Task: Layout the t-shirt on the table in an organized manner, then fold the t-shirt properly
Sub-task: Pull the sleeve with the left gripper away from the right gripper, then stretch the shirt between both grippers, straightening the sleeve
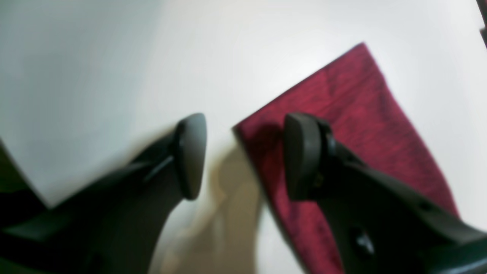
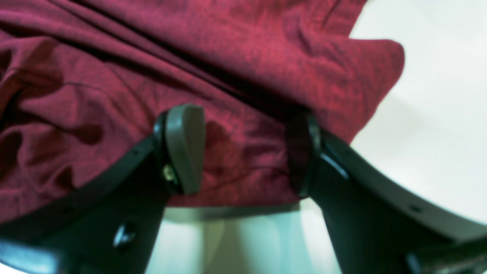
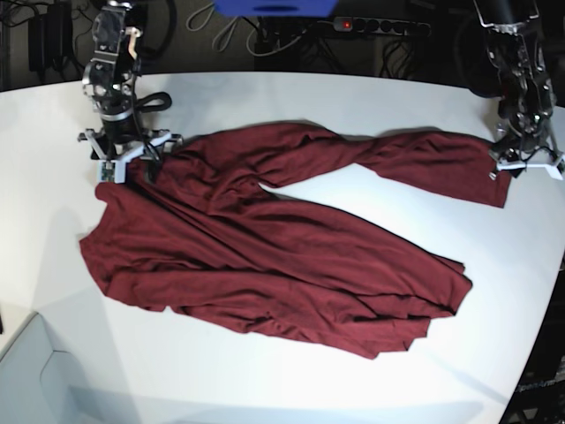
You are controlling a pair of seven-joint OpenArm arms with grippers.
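**White table, maroon shirt stretched between two arms**

Wide white table (image 3: 291,93) with a curved front edge, dark clutter of cables and a power strip (image 3: 380,25) behind the far side. On the table, spread across the middle but wrinkled and not yet flat: the t-shirt (image 3: 265,265), with its long axis running from the upper left of the base view down toward the lower right, one sleeve (image 3: 433,163) drawn out far to the right.

At the end of that sleeve, the left gripper (image 1: 243,156), jaws moderately apart. Seen from the left wrist view: one pad over the cloth near the sleeve's corner, the other pad over the bare table just beside the edge. No cloth pinched between them; whether the pad touches the fabric, not possible to tell because of blur.

At the opposite end, the right gripper (image 2: 243,150), jaws wide, standing over the shirt's edge near the shoulder or collar part. In the right wrist view, fabric between and under the two pads, with the hem line and white table just below. No closed pinch visible here either.

Deciding relation for the coming move: shirt lying between both grippers, each one already at its own end of the cloth. Probably still the laying-out step, folding not begun. Likely next: closing on both ends and pulling apart to flatten the body. Risk: the left jaws closing beside the edge and missing the sleeve.
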